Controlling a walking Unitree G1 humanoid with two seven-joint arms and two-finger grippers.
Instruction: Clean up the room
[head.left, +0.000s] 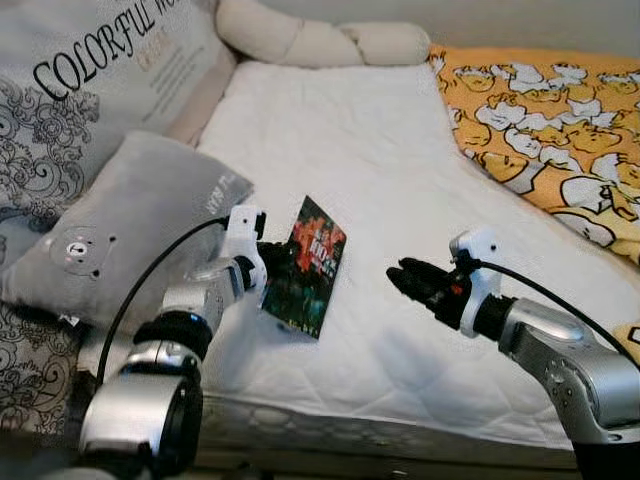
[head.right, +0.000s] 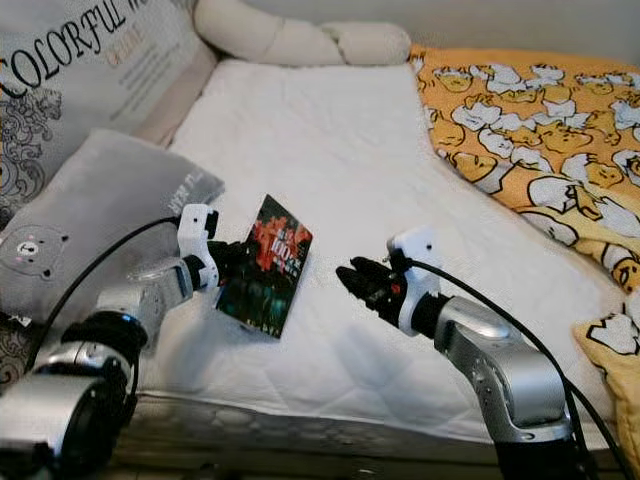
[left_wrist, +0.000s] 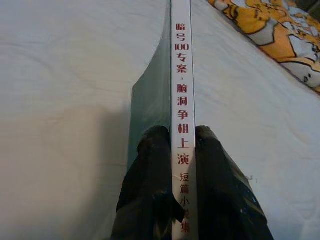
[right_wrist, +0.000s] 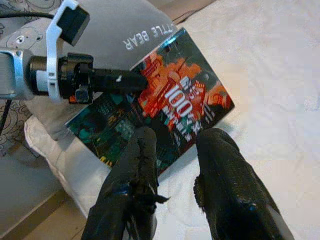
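Stereo head views and both wrist views of a bed scene, read from the robot's left. A grey bear cushion (head.left: 120, 225) lies just behind and outboard of the left gripper (head.left: 272, 262), with a large printed pillow (head.left: 90, 70) farther back. The left gripper's two black fingers (left_wrist: 150, 185) are clamped on the spine edge of a book (head.left: 308, 268), one finger on each cover; the book is held on edge, tilted, its lower corner at or just above the white mattress (head.left: 370, 170), its red-and-teal cover facing the right gripper. The right gripper (head.left: 412, 280) hovers above the mattress, near the book but apart from it, its fingers (right_wrist: 225, 175) parted with a clear gap and pointing toward the cover. Beyond and outboard of the right gripper lies an orange duck-print blanket (head.left: 550, 130); a cream bolster (head.left: 320, 40) lies across the far end of the mattress.
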